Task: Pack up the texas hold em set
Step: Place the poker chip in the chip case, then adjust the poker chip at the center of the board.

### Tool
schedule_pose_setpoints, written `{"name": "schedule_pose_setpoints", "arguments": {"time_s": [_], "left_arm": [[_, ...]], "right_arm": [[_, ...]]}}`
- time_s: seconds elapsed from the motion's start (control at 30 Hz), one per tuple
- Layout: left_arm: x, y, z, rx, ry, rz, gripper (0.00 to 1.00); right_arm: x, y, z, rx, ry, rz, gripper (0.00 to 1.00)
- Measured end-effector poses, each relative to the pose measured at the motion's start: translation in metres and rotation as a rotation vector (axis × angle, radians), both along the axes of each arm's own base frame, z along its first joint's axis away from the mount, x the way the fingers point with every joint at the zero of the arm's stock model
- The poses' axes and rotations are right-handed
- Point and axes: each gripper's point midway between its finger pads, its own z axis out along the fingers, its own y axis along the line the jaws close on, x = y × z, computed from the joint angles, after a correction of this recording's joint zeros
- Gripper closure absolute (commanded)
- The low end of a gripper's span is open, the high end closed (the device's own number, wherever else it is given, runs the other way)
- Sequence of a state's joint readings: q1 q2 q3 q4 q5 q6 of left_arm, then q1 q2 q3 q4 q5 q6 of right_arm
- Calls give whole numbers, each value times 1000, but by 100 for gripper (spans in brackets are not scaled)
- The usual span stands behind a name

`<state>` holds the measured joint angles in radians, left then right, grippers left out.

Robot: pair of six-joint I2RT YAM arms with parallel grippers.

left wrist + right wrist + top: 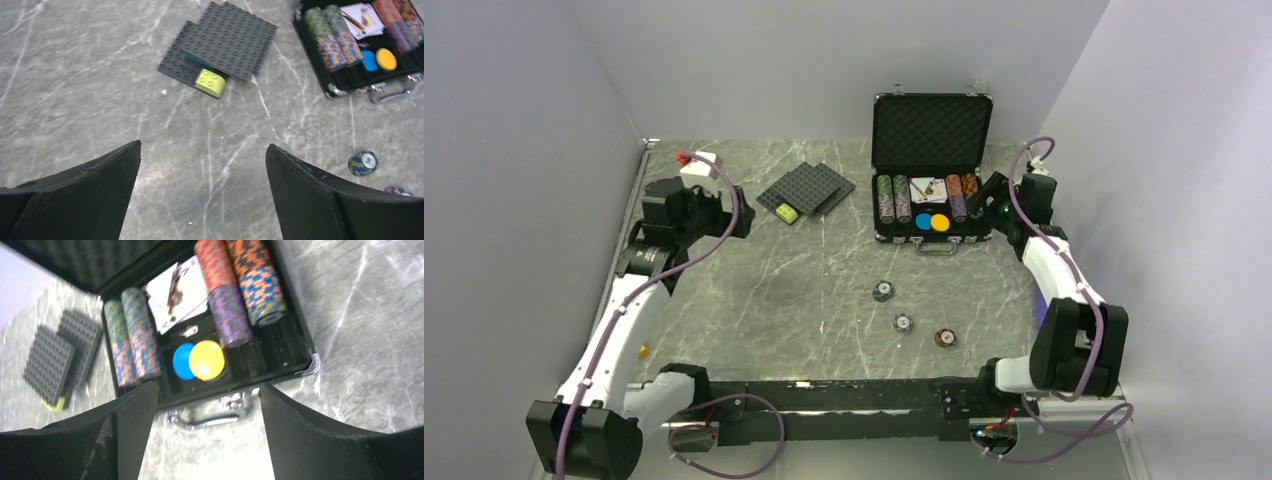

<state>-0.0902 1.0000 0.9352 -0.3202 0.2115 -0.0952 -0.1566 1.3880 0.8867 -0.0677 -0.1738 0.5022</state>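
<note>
The briefcase [932,170] stands open at the far right of the worktop [804,290], with its foam-lined lid upright and its handle [210,417] facing the near side. Inside, the left chip rows [893,198] and the right chip rows [962,195] lie on their edges, with the cards [927,188] between them. In the compartment just near of the cards, the blue disc [922,222] and the yellow disc [940,222] sit touching, blue on the left.

Three small lots of chips lie out on the worktop, well near of the case and apart from one another: the green chip pile [883,291], the grey chip pile [904,322] and, furthest right and nearest, the brown chip pile [945,338].

The right gripper [207,390] hangs just beside the briefcase's right edge. Its fingers are spread wide with nothing between them — in the right wrist view they frame the handle below.

The left gripper [202,150] is at the far left, well apart from the case. It too is wide open and empty, above bare worktop. Between it and the briefcase lie the dark grey studded plates [807,188], overlapping, with a lime brick [786,213] at their near edge.
</note>
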Motion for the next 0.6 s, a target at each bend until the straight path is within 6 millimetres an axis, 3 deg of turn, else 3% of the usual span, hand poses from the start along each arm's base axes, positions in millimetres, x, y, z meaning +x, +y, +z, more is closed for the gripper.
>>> {"name": "schedule_pose_setpoints", "arguments": {"time_s": [0.13,0.3,0.43,0.6], "left_arm": [[-7,-41,-10,22,26,-111,1],[-21,-96,-41,44,122,-282,1],[-23,-107,-66,48,208,-317,1],[-26,-105,-70,55,228,-311,2]], "right_arm": [[-22,33,7,-47,15,157,21],[-61,116,-8,-107,72,446,20],[-105,177,-35,-161,134,666,18],[-133,201,-59,-269,199,788,18]]}}
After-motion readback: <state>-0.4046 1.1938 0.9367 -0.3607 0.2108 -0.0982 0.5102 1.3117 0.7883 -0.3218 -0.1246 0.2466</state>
